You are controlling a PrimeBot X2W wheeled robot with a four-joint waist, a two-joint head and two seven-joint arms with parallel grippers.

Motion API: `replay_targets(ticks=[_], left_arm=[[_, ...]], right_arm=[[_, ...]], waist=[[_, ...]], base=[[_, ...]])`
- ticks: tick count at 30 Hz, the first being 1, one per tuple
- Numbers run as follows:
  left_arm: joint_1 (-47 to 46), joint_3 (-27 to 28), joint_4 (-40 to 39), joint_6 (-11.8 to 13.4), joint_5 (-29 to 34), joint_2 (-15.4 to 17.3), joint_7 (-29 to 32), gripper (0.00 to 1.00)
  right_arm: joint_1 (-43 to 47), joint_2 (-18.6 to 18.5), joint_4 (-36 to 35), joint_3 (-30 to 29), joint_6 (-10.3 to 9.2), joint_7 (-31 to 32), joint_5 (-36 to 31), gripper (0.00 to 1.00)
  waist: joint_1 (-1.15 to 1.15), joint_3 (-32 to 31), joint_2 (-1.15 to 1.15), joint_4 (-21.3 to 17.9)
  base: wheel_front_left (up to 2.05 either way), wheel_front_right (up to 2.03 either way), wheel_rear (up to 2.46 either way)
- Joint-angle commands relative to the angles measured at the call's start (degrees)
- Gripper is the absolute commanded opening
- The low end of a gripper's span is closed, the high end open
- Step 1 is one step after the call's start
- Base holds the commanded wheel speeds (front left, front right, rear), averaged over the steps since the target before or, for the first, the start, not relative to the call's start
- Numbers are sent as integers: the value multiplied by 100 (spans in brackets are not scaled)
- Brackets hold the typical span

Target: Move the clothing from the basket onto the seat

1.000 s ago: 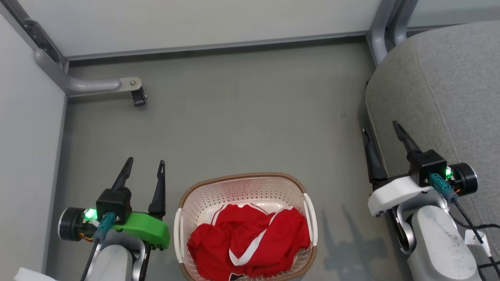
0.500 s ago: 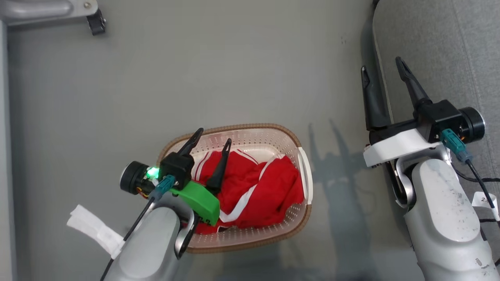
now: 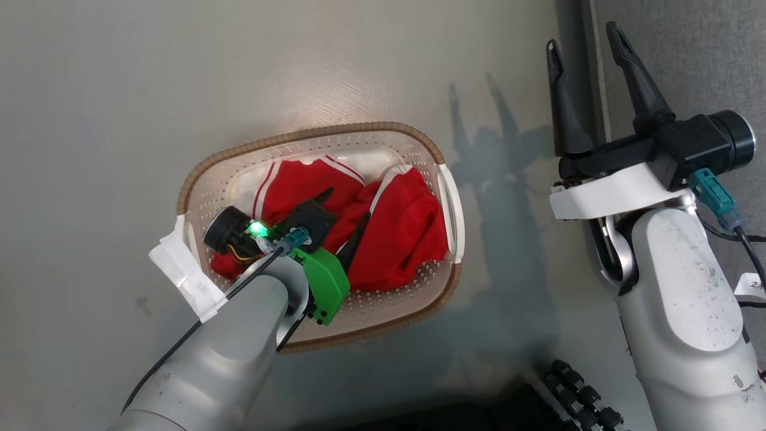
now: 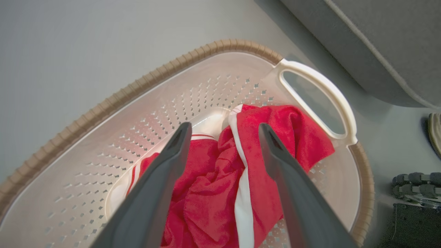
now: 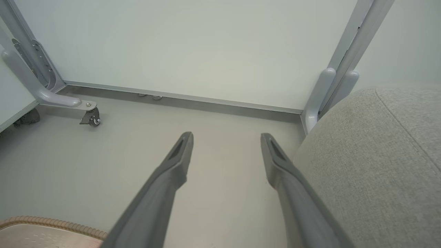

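The cream basket (image 3: 311,130) with its brown rim stands on the grey floor and holds crumpled red clothing (image 3: 401,233) with white stripes. My left gripper (image 3: 347,205) hangs open inside the basket, just above the fabric. In the left wrist view its fingers straddle a white stripe on the clothing (image 4: 213,193), with nothing gripped, inside the basket (image 4: 137,84). My right gripper (image 3: 583,37) is open and empty beside the edge of the grey seat (image 3: 688,48). The right wrist view has that gripper (image 5: 225,136) above bare floor, left of the seat (image 5: 379,165).
The basket's white handle (image 4: 324,86) faces the seat (image 4: 379,41). A dark ribbed part (image 3: 577,389) lies on the floor at the lower right. Pale wall panels, a metal frame leg and a caster (image 5: 90,119) close off the far side.
The head camera has tilted down. My left gripper went from the floor left of the basket into it, over the red clothing. My right gripper stays open by the seat.
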Motion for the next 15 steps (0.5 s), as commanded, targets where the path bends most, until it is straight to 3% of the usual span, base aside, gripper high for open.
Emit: replay_targets(ticks=[1, 15], left_arm=[[-159, -173, 200, -25, -200, 9, -5, 100], [-791, -1318, 1321, -25, -1297, -115, 84, 100]], right_arm=[[-65, -15, -61, 18, -6, -11, 45, 100], [198, -13, -431, 105, -6, -11, 101, 100]], waist=[[-1, 593, 0, -285], [-1, 1250, 0, -555]], base=[[0, 0, 0], [0, 0, 0]])
